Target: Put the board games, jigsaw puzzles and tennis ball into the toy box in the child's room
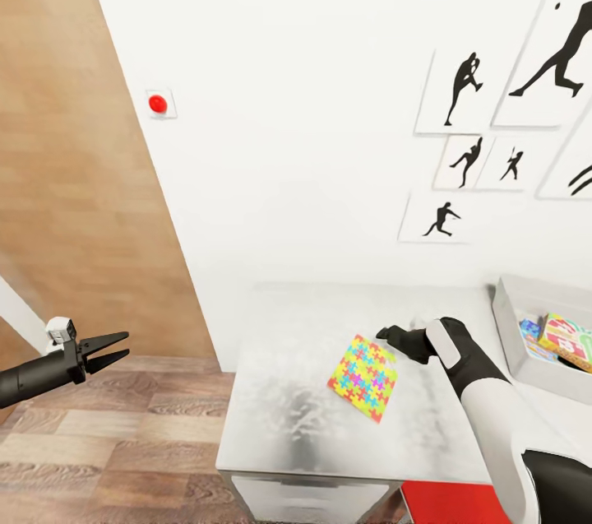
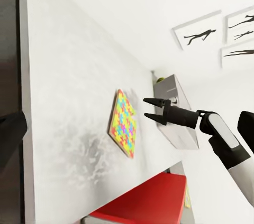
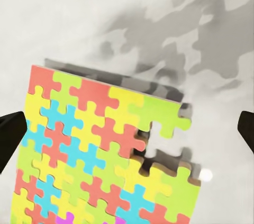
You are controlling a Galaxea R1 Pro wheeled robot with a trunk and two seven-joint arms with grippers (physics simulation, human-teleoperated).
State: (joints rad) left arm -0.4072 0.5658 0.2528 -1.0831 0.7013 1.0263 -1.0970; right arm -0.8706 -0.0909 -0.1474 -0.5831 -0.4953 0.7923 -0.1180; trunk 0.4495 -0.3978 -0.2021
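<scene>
A multicoloured jigsaw puzzle (image 1: 364, 376) (image 2: 124, 123) (image 3: 106, 150) lies flat on the grey table (image 1: 279, 409), with one piece missing near a corner. My right gripper (image 1: 385, 334) (image 2: 145, 107) (image 3: 127, 137) hovers open just above the puzzle's far edge, its black fingertips (image 3: 10, 139) spread wide to either side. The white toy box (image 1: 511, 326) (image 2: 177, 113) stands at the table's right end with colourful board games (image 1: 569, 337) inside. A small yellow-green thing (image 2: 159, 78) peeks out behind the box. My left gripper (image 1: 115, 349) is open, off the table's left side, above the floor.
The table stands against a white wall with framed black silhouette pictures (image 1: 464, 88). A red seat (image 1: 448, 503) (image 2: 143, 203) sits under the table's near edge. A brown wooden panel (image 1: 74, 178) and wood floor (image 1: 123, 450) lie to the left.
</scene>
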